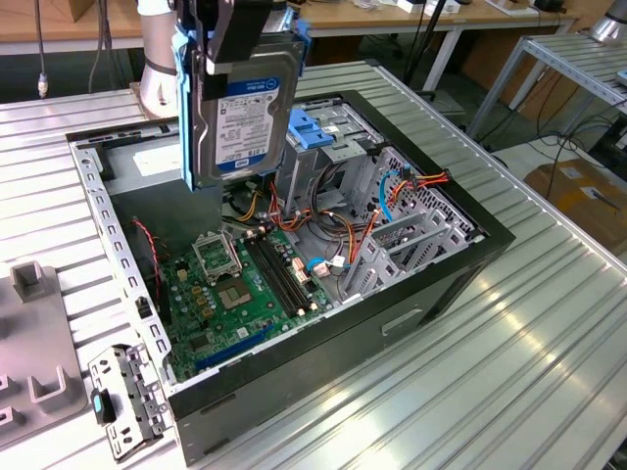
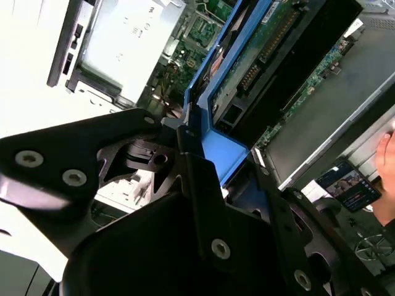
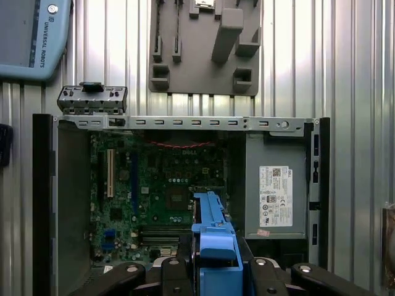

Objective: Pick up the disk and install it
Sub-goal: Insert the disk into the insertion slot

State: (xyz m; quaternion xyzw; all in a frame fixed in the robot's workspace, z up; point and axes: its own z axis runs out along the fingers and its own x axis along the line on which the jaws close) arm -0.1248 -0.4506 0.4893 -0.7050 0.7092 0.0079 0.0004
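While my gripper clamps the disk by its top end, it hangs upright above the open computer case, near the blue bracket.

Silver robot arm at the top of the exterior view, wrist turned straight down, black gripper below it, raised high, jaws closed on the top end of the disk, disk hanging upright beneath, held in the air.
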